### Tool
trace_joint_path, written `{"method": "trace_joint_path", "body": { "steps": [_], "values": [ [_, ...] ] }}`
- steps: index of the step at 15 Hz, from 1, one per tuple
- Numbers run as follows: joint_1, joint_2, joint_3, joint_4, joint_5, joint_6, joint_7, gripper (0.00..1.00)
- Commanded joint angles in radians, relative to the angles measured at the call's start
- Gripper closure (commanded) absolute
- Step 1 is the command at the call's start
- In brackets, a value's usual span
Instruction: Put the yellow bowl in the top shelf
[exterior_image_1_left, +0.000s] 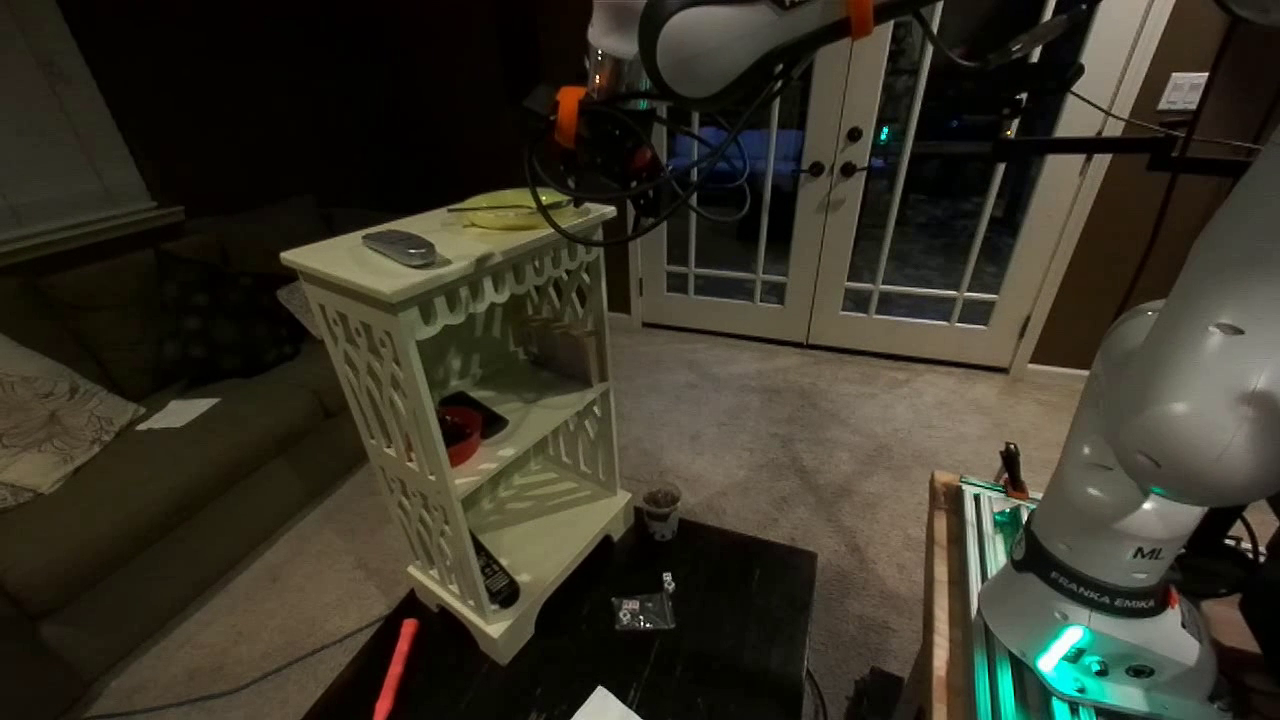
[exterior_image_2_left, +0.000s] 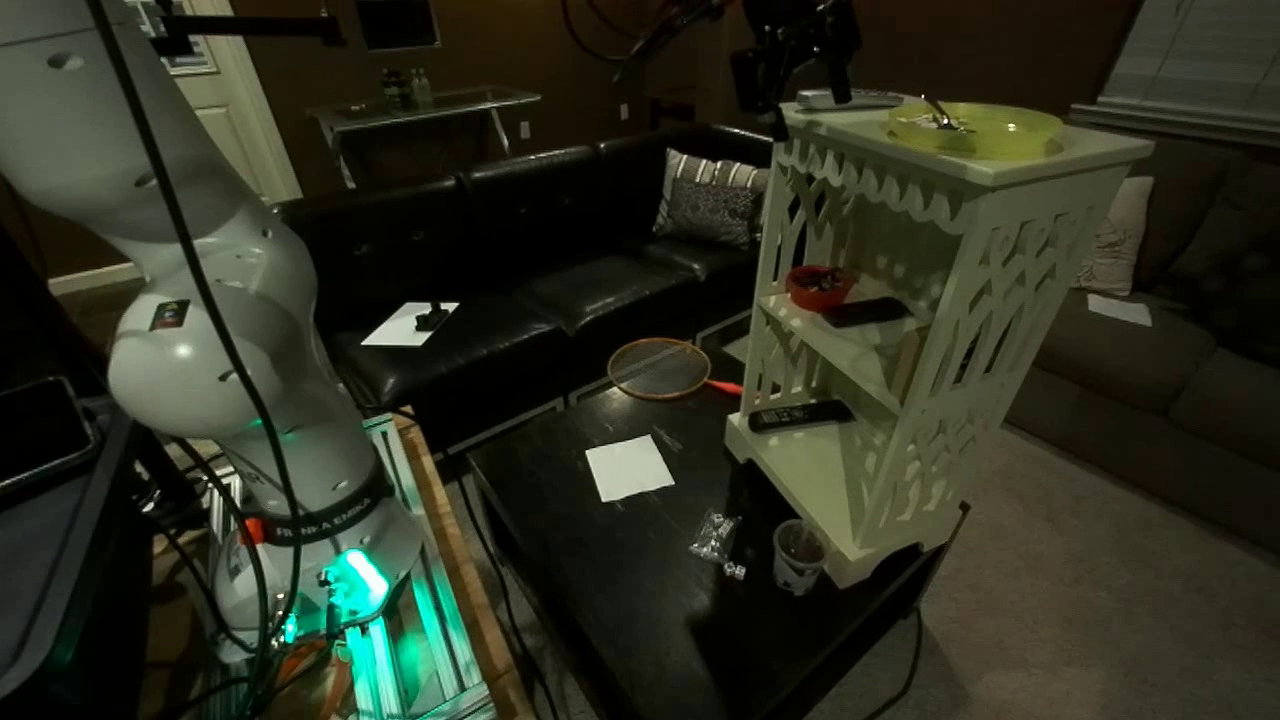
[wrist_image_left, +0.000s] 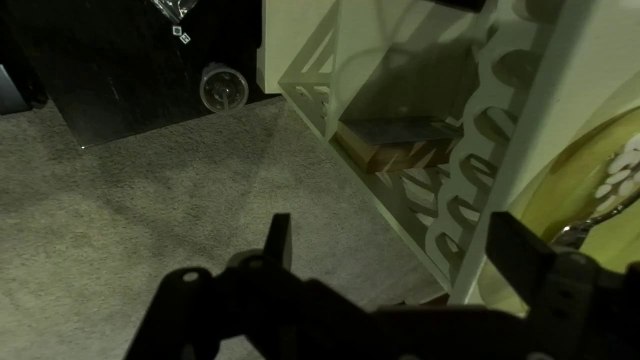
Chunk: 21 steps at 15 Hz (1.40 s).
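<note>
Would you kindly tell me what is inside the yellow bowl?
White pieces and a metal utensil are in the yellow bowl; whatever lies beneath them is covered.

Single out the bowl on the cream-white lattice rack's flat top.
The shallow yellow-green bowl holding a metal utensil; the small round red bowl sits lower, inside the rack.

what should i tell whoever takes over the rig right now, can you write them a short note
Pincer: open, holding nothing.
Yellow bowl: on the rack's flat top, with white bits and a metal utensil in it. The pincer isn't touching it.
Top shelf: the inner tier below, holding a red bowl and a dark flat object, among others.
Done: nothing placed, bowl not yet gripped.
Left: grip the yellow bowl, bring it to the top shelf, release; probably best kept level, given its contents.
</note>
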Motion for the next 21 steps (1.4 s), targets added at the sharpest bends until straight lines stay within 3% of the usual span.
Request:
{"method": "trace_joint_path", "body": {
  "steps": [1,9,16,17,21],
  "values": [
    [0.058,0.028,-0.066,0.036,0.074,-0.016,-0.054,0.0],
    [0.087,0.149,-0.135,0.201,0.218,0.011,-0.072,0.0],
    [0.094,0.268,-0.177,0.365,0.213,-0.003,-0.214,0.0],
    [0.102,0.219,-0.18,0.294,0.198,0.007,-0.181,0.0],
    [0.102,0.262,-0.192,0.335,0.208,0.011,-0.215,0.0]
  ]
}}
